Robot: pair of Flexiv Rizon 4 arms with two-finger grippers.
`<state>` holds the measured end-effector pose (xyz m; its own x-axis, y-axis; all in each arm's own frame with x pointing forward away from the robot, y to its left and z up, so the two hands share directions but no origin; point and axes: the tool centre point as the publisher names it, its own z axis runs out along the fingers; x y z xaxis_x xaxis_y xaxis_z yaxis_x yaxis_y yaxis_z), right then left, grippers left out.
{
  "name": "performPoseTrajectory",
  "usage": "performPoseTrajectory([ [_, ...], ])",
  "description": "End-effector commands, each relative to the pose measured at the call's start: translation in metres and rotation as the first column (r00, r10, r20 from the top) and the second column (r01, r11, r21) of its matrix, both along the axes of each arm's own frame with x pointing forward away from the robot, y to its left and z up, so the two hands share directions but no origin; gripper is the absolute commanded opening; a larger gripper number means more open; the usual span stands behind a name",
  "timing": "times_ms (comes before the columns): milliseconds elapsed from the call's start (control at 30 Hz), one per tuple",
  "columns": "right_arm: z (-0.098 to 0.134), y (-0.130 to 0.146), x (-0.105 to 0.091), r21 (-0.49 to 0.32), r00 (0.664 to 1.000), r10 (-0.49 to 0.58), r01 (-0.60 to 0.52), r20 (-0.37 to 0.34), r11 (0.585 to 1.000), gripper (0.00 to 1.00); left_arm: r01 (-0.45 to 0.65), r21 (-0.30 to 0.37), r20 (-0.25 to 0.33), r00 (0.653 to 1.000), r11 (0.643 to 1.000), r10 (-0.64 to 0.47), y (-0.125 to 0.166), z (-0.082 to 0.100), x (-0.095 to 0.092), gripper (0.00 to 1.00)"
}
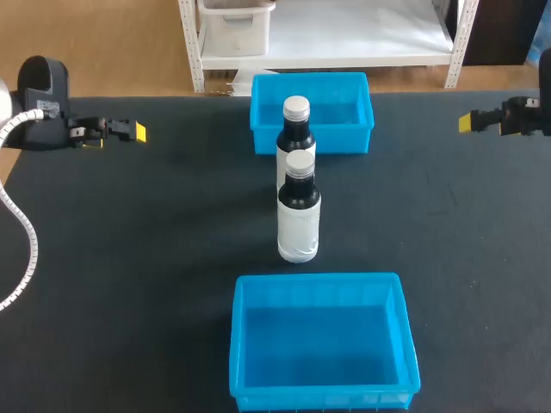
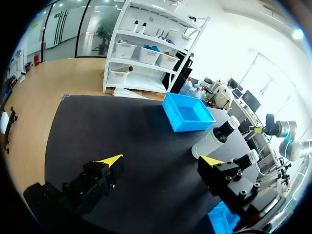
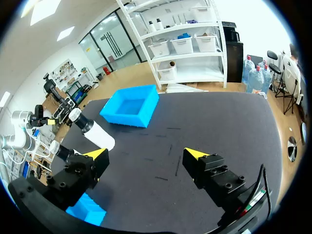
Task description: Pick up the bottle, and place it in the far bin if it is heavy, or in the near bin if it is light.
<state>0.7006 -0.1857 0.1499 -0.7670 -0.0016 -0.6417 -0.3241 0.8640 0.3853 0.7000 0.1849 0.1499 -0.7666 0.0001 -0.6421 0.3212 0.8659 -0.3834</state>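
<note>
Nothing is lifted yet. The nearer bottle [image 1: 299, 215] and the farther bottle [image 1: 295, 129] are standing mid-table, between the far bin [image 1: 263, 120] at 12 o'clock and the near bin [image 1: 237, 344] at 6 o'clock. The left gripper [image 2: 162, 160], at 10 o'clock, and the right gripper [image 3: 145, 154], at 2 o'clock, are spread wide and empty.

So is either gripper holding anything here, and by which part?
Nothing is held: left gripper and right gripper both stand open, away from the near bottle and far bottle.

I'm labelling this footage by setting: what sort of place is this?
Probably a robotics lab test bench: a black-topped table, the left gripper and right gripper open at its sides, and a sorting set-up of a front bottle and a rear bottle standing between a far bin and a near bin.
</note>
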Motion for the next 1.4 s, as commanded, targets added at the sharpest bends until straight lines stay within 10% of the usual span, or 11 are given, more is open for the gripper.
performPoseTrajectory([
  [33,0.0,0.001,-0.001,-0.003,1.0,-0.004,0.004,0.001,1.0,1.0,0.0,0.0,0.0,1.0,1.0,0.0,0.0,0.0,0.0,1.0],
  [867,0.0,0.001,-0.001,-0.003,1.0,-0.004,0.004,0.001,1.0,1.0,0.0,0.0,0.0,1.0,1.0,0.0,0.0,0.0,0.0,1.0],
  [1100,0.008,-0.006,0.019,-0.003,0.982,0.169,-0.17,0.085,0.985,1.0,0.0,0.0,0.0,1.0,1.0,0.0,0.0,0.0,0.0,1.0],
  [1267,0.017,-0.008,0.028,-0.015,0.925,0.359,-0.36,0.127,0.933,1.0,0.0,0.0,0.0,1.0,1.0,0.0,0.0,0.0,0.0,1.0],
  [1400,0.018,-0.008,0.028,-0.017,0.76,0.638,-0.642,0.126,0.767,1.0,0.0,0.0,0.0,1.0,1.0,0.0,0.0,0.0,0.0,1.0],
])
